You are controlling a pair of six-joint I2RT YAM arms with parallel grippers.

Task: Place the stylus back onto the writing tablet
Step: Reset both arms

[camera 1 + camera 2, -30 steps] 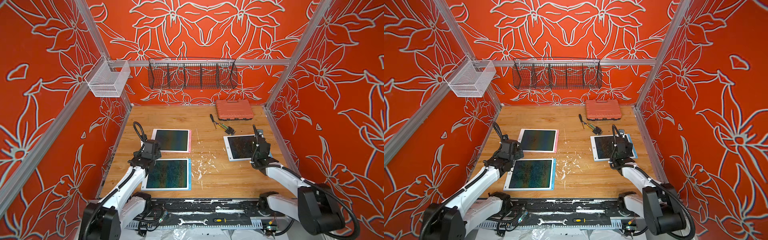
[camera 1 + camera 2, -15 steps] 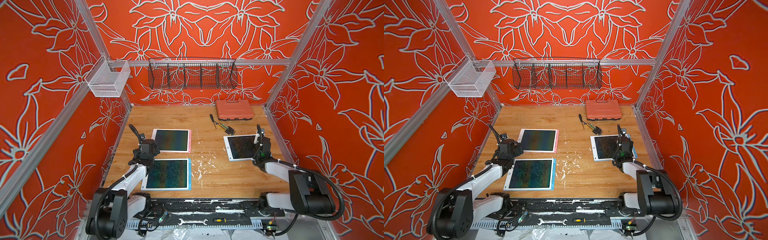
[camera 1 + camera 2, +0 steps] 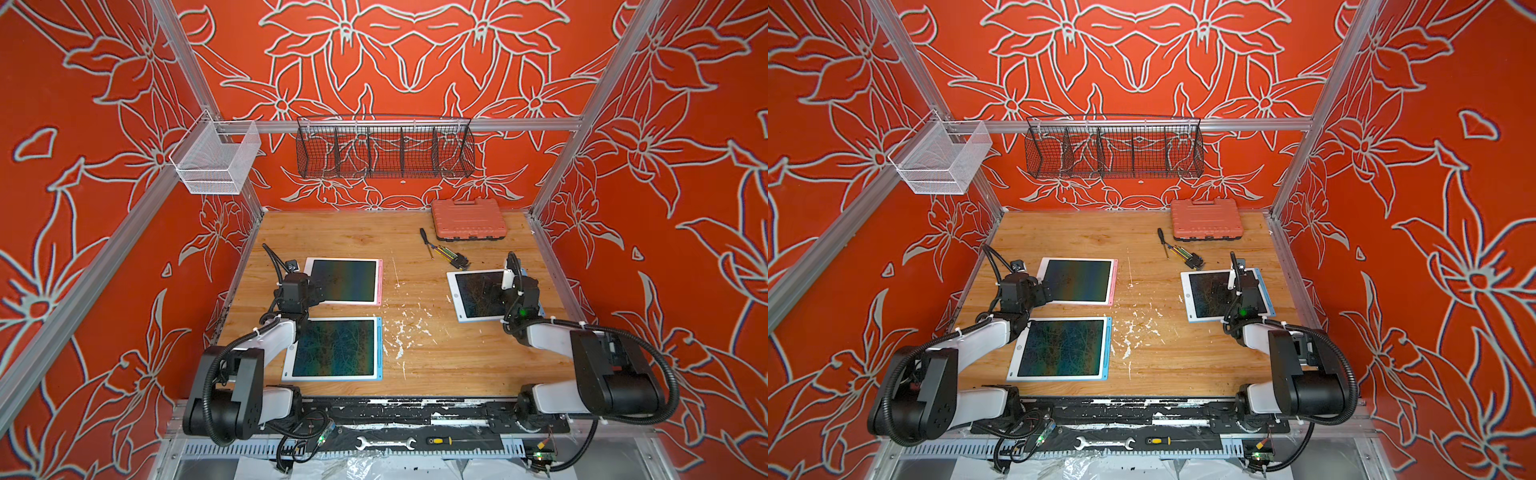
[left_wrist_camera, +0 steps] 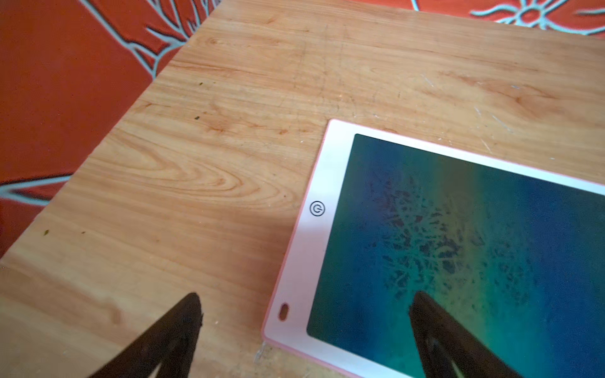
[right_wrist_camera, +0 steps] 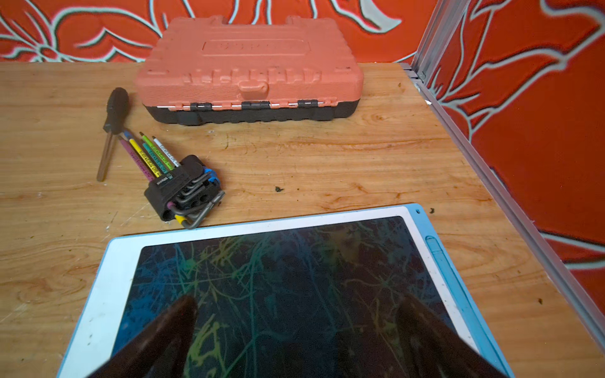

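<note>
Three writing tablets lie on the wooden table. A pink-framed tablet (image 3: 345, 280) lies at the back left with a pink stylus (image 3: 380, 277) in its side slot. In front of it, a blue-framed tablet (image 3: 334, 348) has a blue stylus (image 3: 379, 347) in its slot. The right-hand tablet (image 5: 281, 268) has a light blue stylus (image 5: 440, 258) seated along its edge. My left gripper (image 4: 307, 296) hangs open over the pink tablet's near corner and holds nothing. My right gripper (image 5: 298, 299) hangs open and empty over the right tablet's scribbled screen.
An orange tool case (image 3: 467, 219) sits at the back right, with a screwdriver (image 3: 426, 241) and a hex key set (image 3: 455, 259) in front of it. A black wire basket (image 3: 384, 145) and a white mesh basket (image 3: 216, 162) hang on the walls. White flecks (image 3: 399, 332) mark the table's middle.
Both arms have brought their elbows forward toward the table. The grippers stay open over the same tablets, shifted only slightly.
</note>
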